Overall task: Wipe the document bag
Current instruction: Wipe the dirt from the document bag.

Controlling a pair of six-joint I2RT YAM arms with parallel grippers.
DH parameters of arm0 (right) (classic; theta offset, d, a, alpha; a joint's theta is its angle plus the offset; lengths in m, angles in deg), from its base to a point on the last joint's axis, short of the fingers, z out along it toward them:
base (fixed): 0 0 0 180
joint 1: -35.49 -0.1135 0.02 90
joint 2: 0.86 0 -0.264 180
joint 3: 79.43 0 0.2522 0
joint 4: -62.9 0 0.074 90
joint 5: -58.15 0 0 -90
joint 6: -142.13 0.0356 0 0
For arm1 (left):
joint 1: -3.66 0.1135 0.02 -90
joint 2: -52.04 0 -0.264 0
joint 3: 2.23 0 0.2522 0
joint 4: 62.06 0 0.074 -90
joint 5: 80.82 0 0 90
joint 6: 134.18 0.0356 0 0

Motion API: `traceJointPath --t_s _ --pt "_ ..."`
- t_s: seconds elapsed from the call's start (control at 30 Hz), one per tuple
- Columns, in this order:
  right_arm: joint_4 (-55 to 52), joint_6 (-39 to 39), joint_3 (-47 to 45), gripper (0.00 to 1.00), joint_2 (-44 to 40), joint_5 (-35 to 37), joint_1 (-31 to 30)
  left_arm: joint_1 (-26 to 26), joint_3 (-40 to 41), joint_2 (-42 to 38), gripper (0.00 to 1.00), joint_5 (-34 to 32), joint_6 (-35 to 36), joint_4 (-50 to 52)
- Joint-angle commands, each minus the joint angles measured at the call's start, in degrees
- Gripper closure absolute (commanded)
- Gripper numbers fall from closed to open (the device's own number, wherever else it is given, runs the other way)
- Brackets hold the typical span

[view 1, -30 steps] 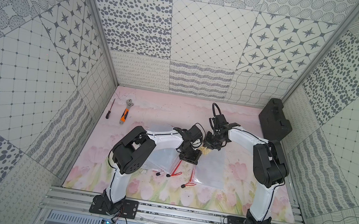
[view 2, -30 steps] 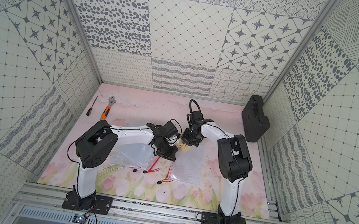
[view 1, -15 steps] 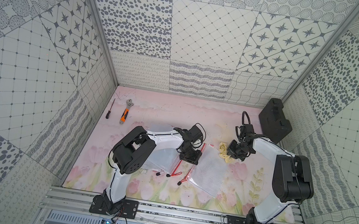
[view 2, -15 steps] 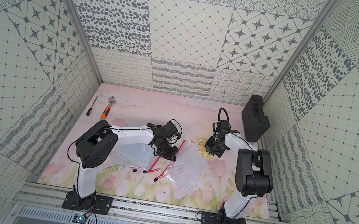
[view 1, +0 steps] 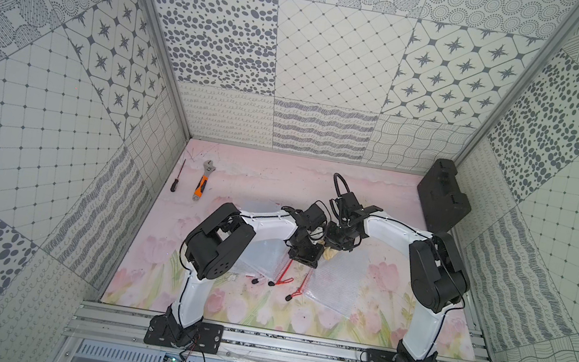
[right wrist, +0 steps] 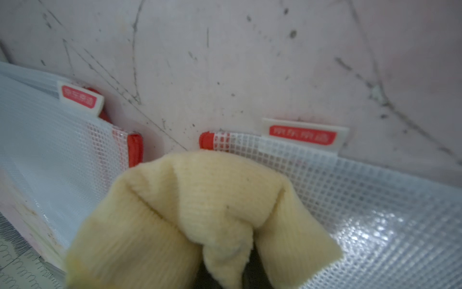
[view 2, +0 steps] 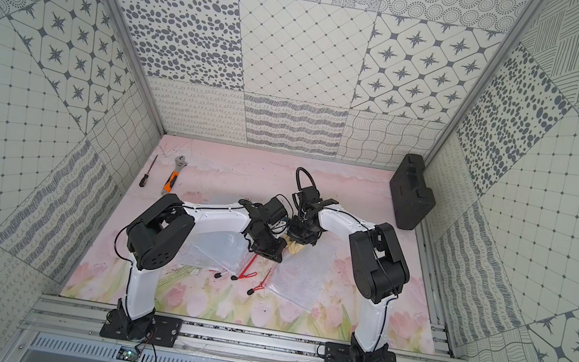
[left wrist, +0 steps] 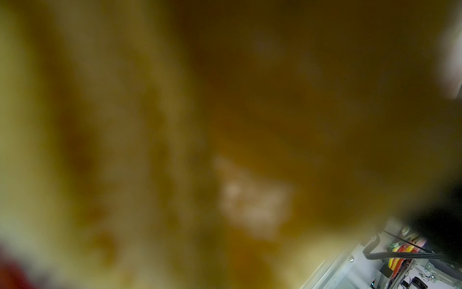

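Floral mat (view 1: pixel 261 177); document bag (view 1: pixel 338 284) beneath right pincer (view 1: pixel 332 250), clamping yellow cloth (right wrist: pixel 200 212)

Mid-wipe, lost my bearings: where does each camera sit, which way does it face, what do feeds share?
Top views: high above the front base rail, looking down at the pink floral tabletop; left arm and right arm show whole.
Left wrist: on left arm; close yellow-brown blur nearly fills it; no body part recognisable.
Right wrist: on right arm, facing the cream-yellow knitted cloth on the clear mesh document bag; a dark sliver of right claw shows.
Shared: cloth and bag show in both top views too.
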Motion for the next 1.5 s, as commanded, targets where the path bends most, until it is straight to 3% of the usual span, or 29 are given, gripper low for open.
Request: traceJointPath --t_s 0.0,0.23,0.37,0.5,0.67,0.8,0.93,1.13,1.2,1.3,1.47 --pt "0.9 0.8 -5.6 1.00 2.2 1.3 3.3 0.0 -0.4 0.2 1.00 -0.9 1.5 2.1" --pt "0.3 -3.6 -18.7 1.00 -10.2 1.7 17.7 0.7 1.0 -0.3 1.00 -2.6 -0.3 2.6" --pt "-7.1 -6.5 -16.9 1.00 -15.6 5.4 19.1 1.4 2.2 -0.8 1.00 -2.2 -1.2 2.0" --pt "-7.7 -4.1 -13.7 1.00 -17.2 5.3 12.5 1.8 1.8 -0.8 1.00 -2.4 -1.8 1.9" --pt "-3.0 0.1 -6.6 1.00 -7.7 0.1 -0.3 2.9 1.3 -0.8 1.00 -1.7 -3.8 1.1" --pt "1.0 0.8 -4.1 1.00 -1.5 -2.8 -2.9 3.1 1.4 -1.2 1.00 -2.4 -4.3 1.4" --pt "1.1 -0.9 -7.5 1.00 -1.3 -3.8 3.3 3.6 2.6 -2.4 1.00 -3.2 -4.4 1.2" --pt "-5.9 -8.7 -13.2 1.00 -9.6 0.5 19.6 4.7 4.9 -3.7 1.00 -3.3 -5.2 0.0" --pt "-7.8 -10.5 -12.9 1.00 -11.0 1.0 21.8 4.8 4.9 -3.4 1.00 -3.2 -5.3 -0.1" --pt "-8.2 -9.8 -11.2 1.00 -11.1 0.0 18.4 4.8 4.2 -2.5 1.00 -3.1 -5.7 0.1" --pt "-6.9 -4.2 -4.3 1.00 -6.4 0.6 2.3 4.7 2.8 -1.0 1.00 -1.9 -6.8 -0.7"
